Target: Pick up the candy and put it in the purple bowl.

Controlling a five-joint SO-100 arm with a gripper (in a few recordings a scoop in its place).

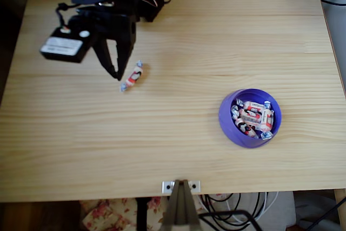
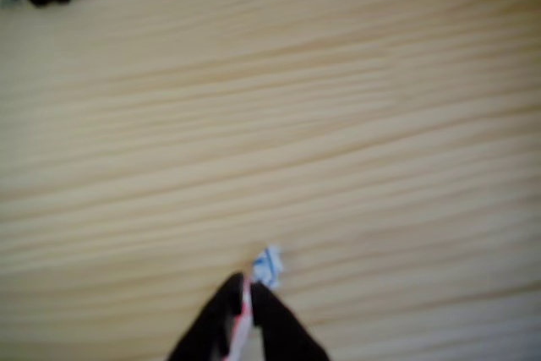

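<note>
Black two-finger gripper [image 2: 246, 310] shut empty above white-and-red wrapped candy [image 2: 264, 266] over pale wooden table [image 1: 178, 41]; round purple plastic bowl [image 1: 226, 120] of sweets well apart.

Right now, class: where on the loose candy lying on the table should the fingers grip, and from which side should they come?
Grip the candy across its fat middle, coming straight down from above. It lies flat and slanted on the table; its twisted ends are thin and would likely slip. In the wrist view the gripper is shut above it.
</note>
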